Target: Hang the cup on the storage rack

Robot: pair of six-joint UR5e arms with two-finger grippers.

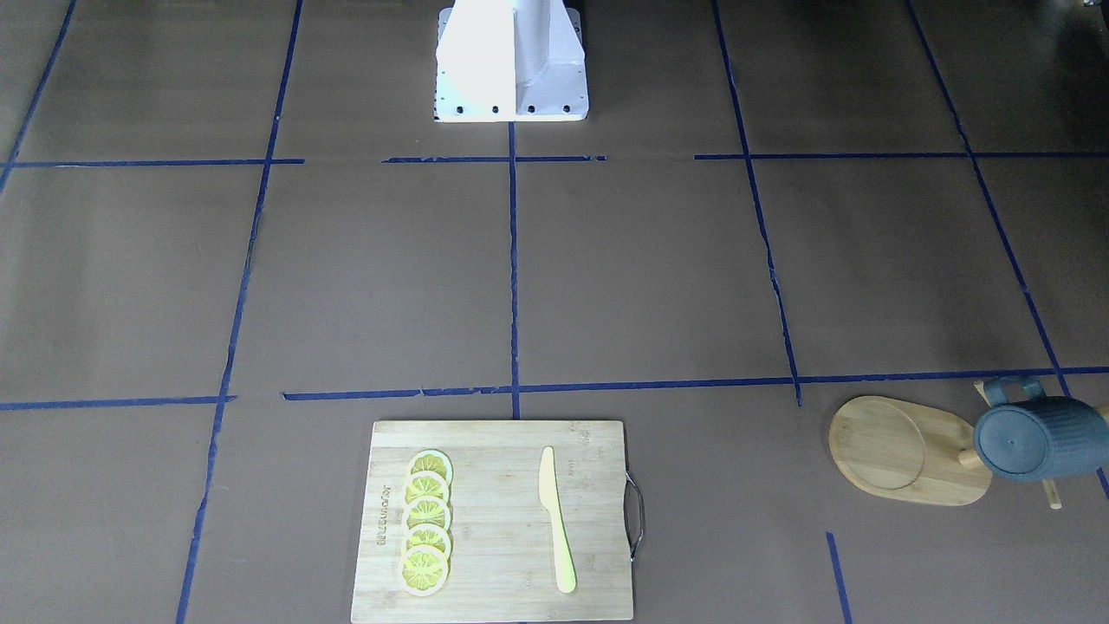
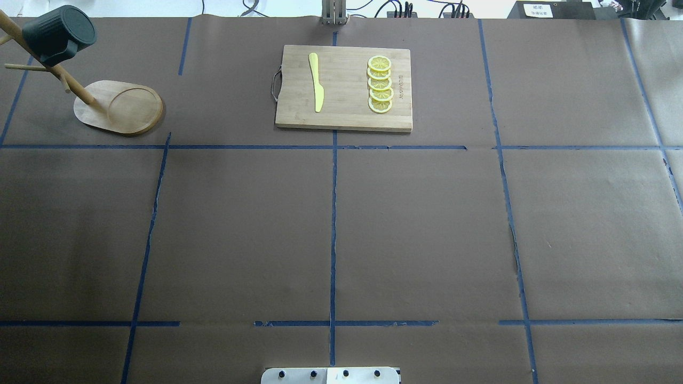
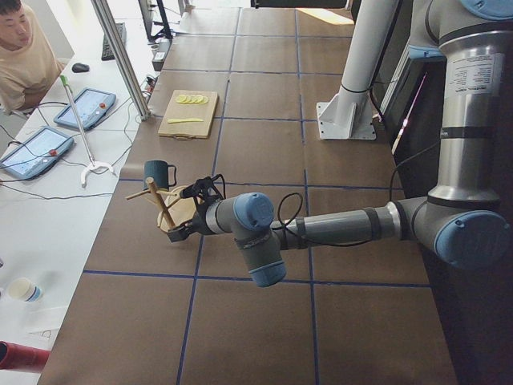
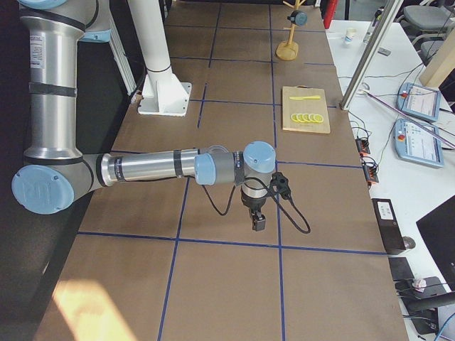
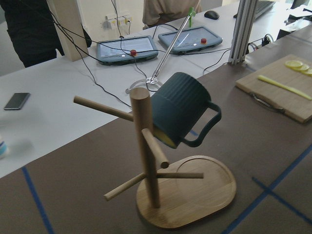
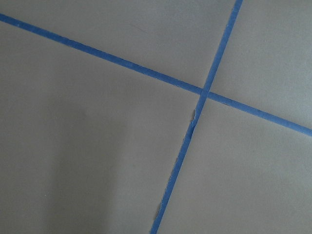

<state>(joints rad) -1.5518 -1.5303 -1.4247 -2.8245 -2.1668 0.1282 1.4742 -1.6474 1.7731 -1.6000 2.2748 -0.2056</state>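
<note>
The dark blue-grey cup [image 5: 180, 109] sits tilted on the bamboo storage rack [image 5: 146, 151], up against the post with its mouth facing down. The peg that bears it is hidden behind it. The cup also shows in the front view [image 1: 1035, 438] and the overhead view [image 2: 58, 33], above the rack's oval base [image 2: 125, 106]. My left gripper [image 3: 186, 220] hovers close to the rack [image 3: 164, 208], apart from the cup [image 3: 159, 172]; I cannot tell whether it is open or shut. My right gripper [image 4: 257, 222] points down over bare table, far from the rack [image 4: 288, 48]; I cannot tell its state either.
A bamboo cutting board [image 2: 344, 88] with lemon slices [image 2: 380, 84] and a yellow knife [image 2: 317, 82] lies mid-table at the far edge. The robot's white base [image 1: 511, 61] stands at the near edge. A person [image 3: 24, 56] and tablets sit at a side bench.
</note>
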